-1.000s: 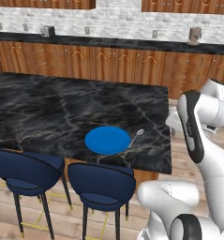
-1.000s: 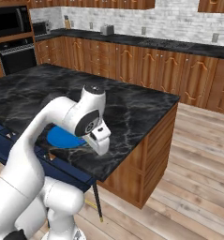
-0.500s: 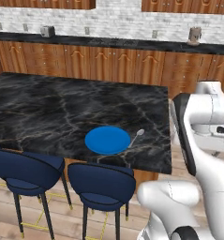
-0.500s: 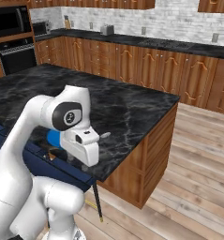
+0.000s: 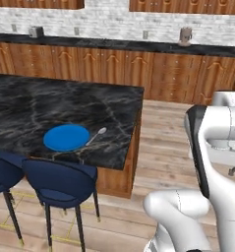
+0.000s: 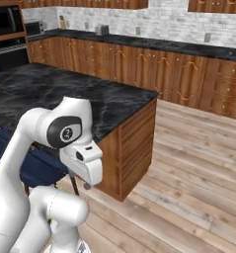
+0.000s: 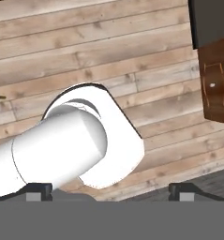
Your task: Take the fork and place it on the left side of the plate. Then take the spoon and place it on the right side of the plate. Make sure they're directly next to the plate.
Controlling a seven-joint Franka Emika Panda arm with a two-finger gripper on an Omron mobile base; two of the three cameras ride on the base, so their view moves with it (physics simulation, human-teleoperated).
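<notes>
Left base view shows the spoon [image 5: 96,136] already touching the plate [image 5: 67,137] at three o'clock (fork apparently unplaced), gripper [image 7: 109,192] spread wide, empty.

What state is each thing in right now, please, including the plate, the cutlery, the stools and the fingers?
plate: flat on the island top, bare, nothing on it.
spoon: lying on the counter just off the plate's edge, bowl pointing away from the stools.
stools: upright, pushed in at the island's edge.
fingers: spread wide, holding nothing, pointed at the wooden floor.
</notes>
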